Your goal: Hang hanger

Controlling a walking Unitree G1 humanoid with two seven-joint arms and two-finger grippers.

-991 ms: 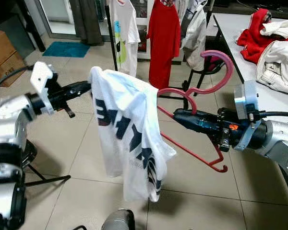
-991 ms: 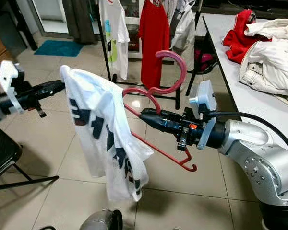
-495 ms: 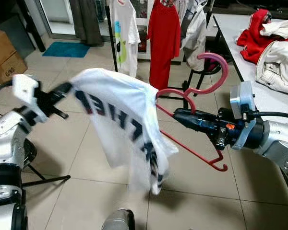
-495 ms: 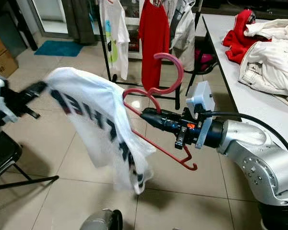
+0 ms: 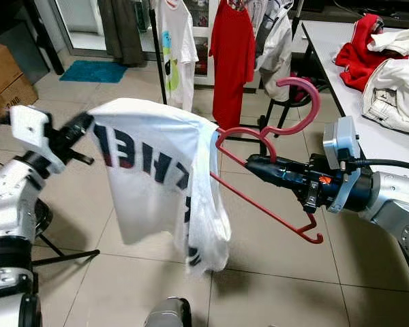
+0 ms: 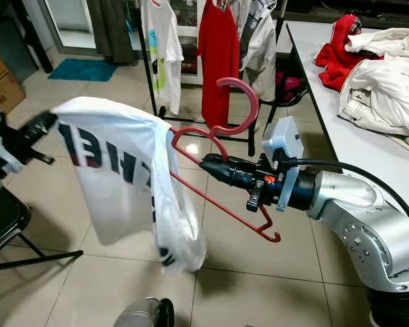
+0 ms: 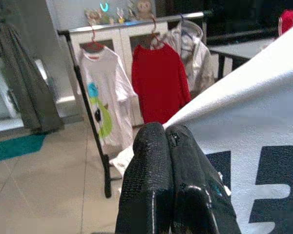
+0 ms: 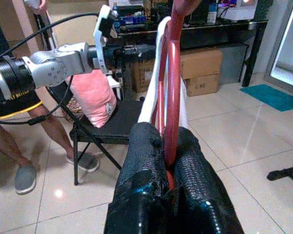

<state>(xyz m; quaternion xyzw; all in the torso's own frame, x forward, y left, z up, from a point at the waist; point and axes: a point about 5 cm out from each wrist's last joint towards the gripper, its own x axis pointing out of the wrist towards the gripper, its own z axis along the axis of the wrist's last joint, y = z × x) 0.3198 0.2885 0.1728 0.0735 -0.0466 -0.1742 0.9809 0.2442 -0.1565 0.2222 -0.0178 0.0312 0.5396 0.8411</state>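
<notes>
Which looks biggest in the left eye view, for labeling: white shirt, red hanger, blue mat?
1. white shirt
2. red hanger
3. blue mat, though it lies much farther away, so its rank is unsure.

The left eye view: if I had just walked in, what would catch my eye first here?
A white T-shirt with dark lettering, stretched in mid-air between two arms: the left gripper pinches one edge, and the right gripper clamps a red hanger threaded into it. Behind stands a clothes rack with a red shirt.
</notes>
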